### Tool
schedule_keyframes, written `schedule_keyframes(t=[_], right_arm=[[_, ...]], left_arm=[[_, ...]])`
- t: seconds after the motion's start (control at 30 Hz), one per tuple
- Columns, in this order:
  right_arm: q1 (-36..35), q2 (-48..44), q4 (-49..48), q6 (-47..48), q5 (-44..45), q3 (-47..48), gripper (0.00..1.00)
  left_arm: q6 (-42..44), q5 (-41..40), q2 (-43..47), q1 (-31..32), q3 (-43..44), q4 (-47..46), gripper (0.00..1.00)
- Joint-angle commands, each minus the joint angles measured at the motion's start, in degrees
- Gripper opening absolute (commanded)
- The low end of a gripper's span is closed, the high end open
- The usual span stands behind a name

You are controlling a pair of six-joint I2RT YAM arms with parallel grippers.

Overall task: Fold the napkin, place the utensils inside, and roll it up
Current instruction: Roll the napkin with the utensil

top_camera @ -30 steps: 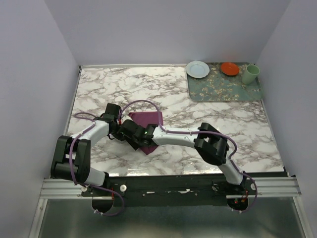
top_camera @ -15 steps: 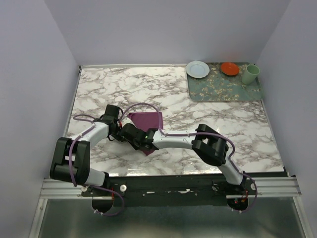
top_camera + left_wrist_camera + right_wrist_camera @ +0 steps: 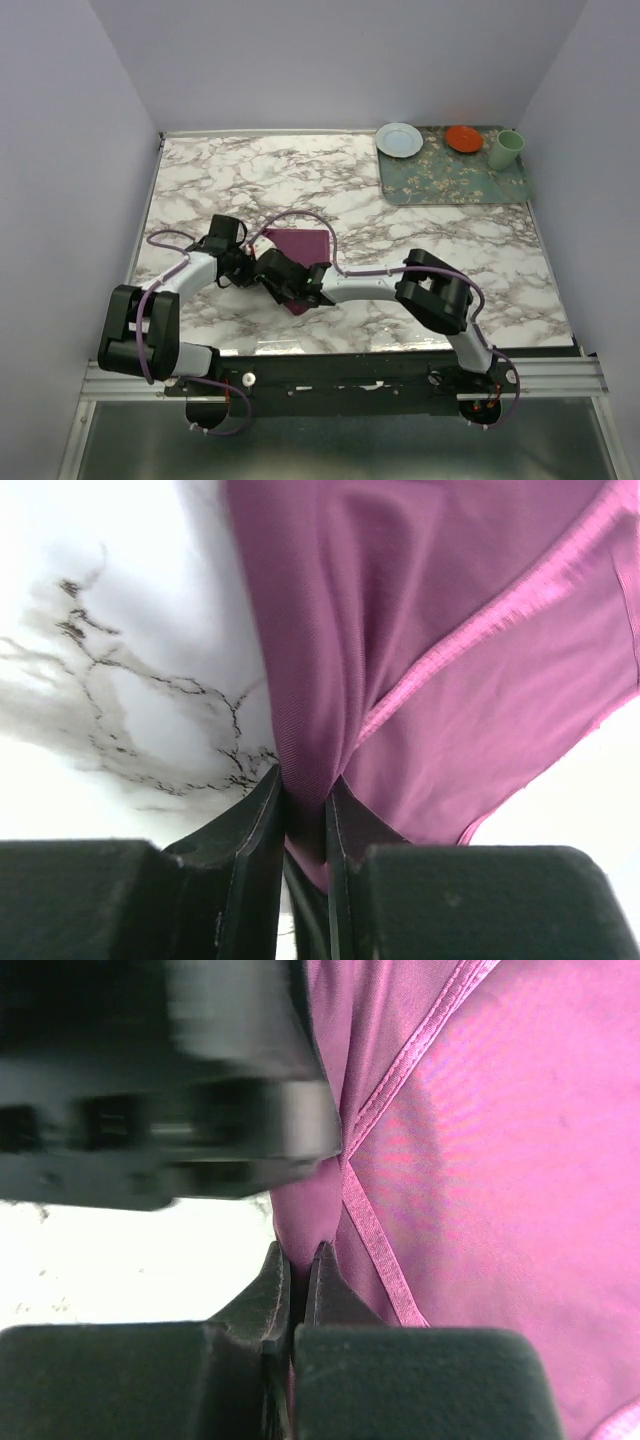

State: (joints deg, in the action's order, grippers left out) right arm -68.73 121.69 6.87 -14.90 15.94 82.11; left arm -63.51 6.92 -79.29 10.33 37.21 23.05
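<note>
The plum-purple napkin (image 3: 300, 244) lies folded on the marble table, left of centre. Both grippers meet at its left edge. My left gripper (image 3: 246, 268) is shut on a thick fold of the napkin (image 3: 420, 660), the cloth pinched between its black fingers (image 3: 262, 810). My right gripper (image 3: 272, 275) is shut on a thinner pinch of the same napkin (image 3: 480, 1160), right beside the left gripper's body, which fills the upper left of the right wrist view. The utensils are out of view.
At the back right a green floral mat (image 3: 452, 185) carries a pale blue plate (image 3: 399, 139), an orange dish (image 3: 463, 138) and a green cup (image 3: 505, 149). The table's left edge (image 3: 145, 225) runs close to the left arm.
The right gripper has closed onto the napkin's edge. Both grippers have shifted slightly nearer, over the cloth's left side.
</note>
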Motion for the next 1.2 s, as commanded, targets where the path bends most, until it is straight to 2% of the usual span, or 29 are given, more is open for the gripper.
schedule_keyframes(t=[0.0, 0.07, 0.2, 0.27, 0.37, 0.6, 0.77, 0.97, 1.17], right_arm=[[3.4, 0.9, -1.1, -1.1, -18.2, -7.7, 0.01], [5.5, 1.3, -2.6, -1.8, -26.0, -7.9, 0.01], [10.7, 3.4, -6.4, -6.4, -40.3, -9.0, 0.00], [13.4, 4.8, -7.9, -7.8, -47.1, -7.8, 0.01], [16.2, 8.0, -7.5, -9.2, -56.1, -5.0, 0.01], [19.7, 13.9, -7.2, -14.9, -68.6, -1.3, 0.01], [21.0, 16.4, -8.8, -18.5, -72.5, -0.1, 0.00], [22.2, 17.2, -17.8, -28.9, -75.5, -1.9, 0.00], [23.1, 18.4, -34.4, -42.7, -79.0, -5.4, 0.01]], left_arm=[[7.4, 3.2, 7.5, -2.5, -5.1, -5.2, 0.32], [10.7, 1.6, 11.8, -2.8, -5.6, -6.3, 0.50], [15.0, -0.9, 16.4, -2.9, -4.3, -3.1, 0.64], [16.1, -2.1, 19.3, -3.0, -4.0, -0.8, 0.77], [16.5, -2.3, 21.3, -3.1, -4.5, 1.4, 0.83], [14.4, 1.3, 16.4, -2.9, -5.8, 0.1, 0.79], [12.7, 1.3, 12.4, -2.3, -4.9, 0.2, 0.78], [8.9, 4.2, 10.4, -2.0, -7.4, -3.1, 0.76], [6.5, 4.4, 8.4, -1.5, -8.8, -5.3, 0.70]])
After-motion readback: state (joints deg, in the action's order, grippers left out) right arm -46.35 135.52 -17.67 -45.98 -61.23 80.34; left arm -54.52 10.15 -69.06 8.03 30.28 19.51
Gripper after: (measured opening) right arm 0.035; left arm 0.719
